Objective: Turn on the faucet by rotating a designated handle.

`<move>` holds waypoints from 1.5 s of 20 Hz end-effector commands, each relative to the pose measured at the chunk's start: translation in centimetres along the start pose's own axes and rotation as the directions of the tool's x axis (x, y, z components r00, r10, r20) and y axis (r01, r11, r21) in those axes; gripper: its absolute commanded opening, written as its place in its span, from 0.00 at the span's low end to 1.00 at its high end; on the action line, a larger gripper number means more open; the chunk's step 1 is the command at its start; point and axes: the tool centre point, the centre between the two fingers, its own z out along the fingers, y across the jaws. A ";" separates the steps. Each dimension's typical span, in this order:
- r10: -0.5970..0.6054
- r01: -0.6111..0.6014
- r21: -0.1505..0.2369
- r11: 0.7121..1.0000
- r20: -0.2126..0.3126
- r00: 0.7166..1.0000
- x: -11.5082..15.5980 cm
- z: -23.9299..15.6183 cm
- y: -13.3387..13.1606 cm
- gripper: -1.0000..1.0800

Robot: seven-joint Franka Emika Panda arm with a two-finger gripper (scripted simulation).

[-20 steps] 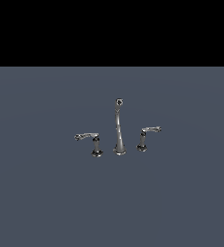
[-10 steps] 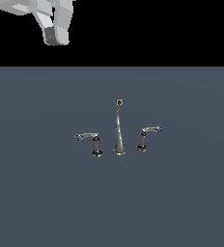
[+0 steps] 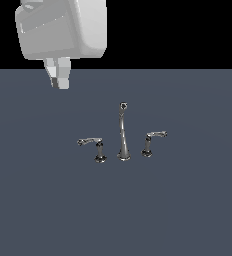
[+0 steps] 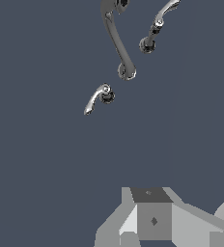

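On the dark floor, near the middle of the exterior view, stands the faucet (image 3: 123, 134), its tall thin spout up straight with a small handle on each side, none of them touching. Toward that view's left, just beside the spout, sits the handle (image 3: 92, 146) to turn, its long thin arm pointing away from the spout and dipping a bit at the end. High up and well apart from it hangs the gripper (image 3: 58, 80), fingers (image 3: 64, 73) close together and holding nothing, though cannot tell if fully shut.
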 end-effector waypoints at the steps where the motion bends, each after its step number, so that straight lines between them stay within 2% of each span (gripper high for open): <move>1: 0.053 -0.053 0.003 0.999 -0.001 0.999 0.5 1.4 -1.0 0.00; 8: 0.185 -0.185 0.009 0.983 -0.004 0.983 2.0 5.0 -3.4 0.00; 16: 0.316 -0.316 0.013 0.949 -0.008 0.949 4.0 8.7 -5.5 0.00; 22: 0.408 -0.408 0.015 0.913 -0.012 0.913 5.7 11.3 -6.9 0.00; 30: 0.526 -0.525 0.018 0.851 -0.019 0.850 8.3 14.8 -8.4 0.00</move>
